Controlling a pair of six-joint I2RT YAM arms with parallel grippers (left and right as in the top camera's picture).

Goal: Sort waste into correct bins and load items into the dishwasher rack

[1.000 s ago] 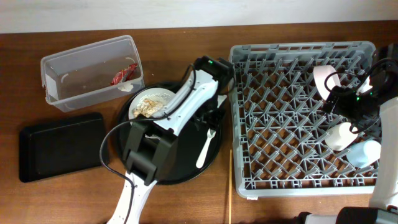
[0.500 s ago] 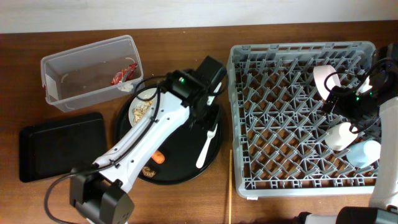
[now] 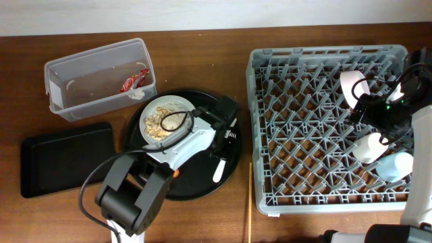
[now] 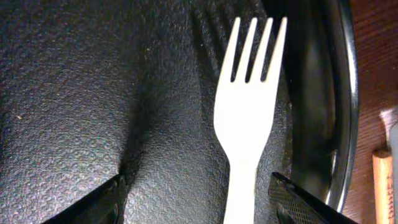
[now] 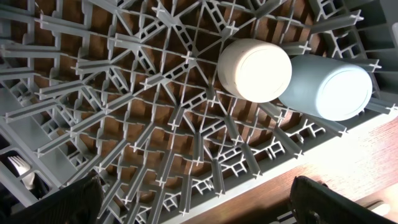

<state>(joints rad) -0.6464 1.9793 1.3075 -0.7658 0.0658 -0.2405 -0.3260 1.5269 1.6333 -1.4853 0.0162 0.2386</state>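
Note:
My left gripper is open and low over the round black tray. Its fingers lie on either side of the white plastic fork's handle; the fork also shows in the overhead view. The white plate with rice scraps lies on the tray's far left. My right gripper is open and empty above the grey rack. A white cup and a blue cup stand upside-down in the rack. A pale bowl leans at the rack's back.
The clear tub at back left holds the red wrapper and a white paper scrap. The shallow black rectangular tray lies in front of it. A bit of orange carrot shows beside my left arm. A wooden stick lies between tray and rack.
My left arm has swung back from over the plate and come down toward the fork. The plate is mostly uncovered now. The right arm has not moved.

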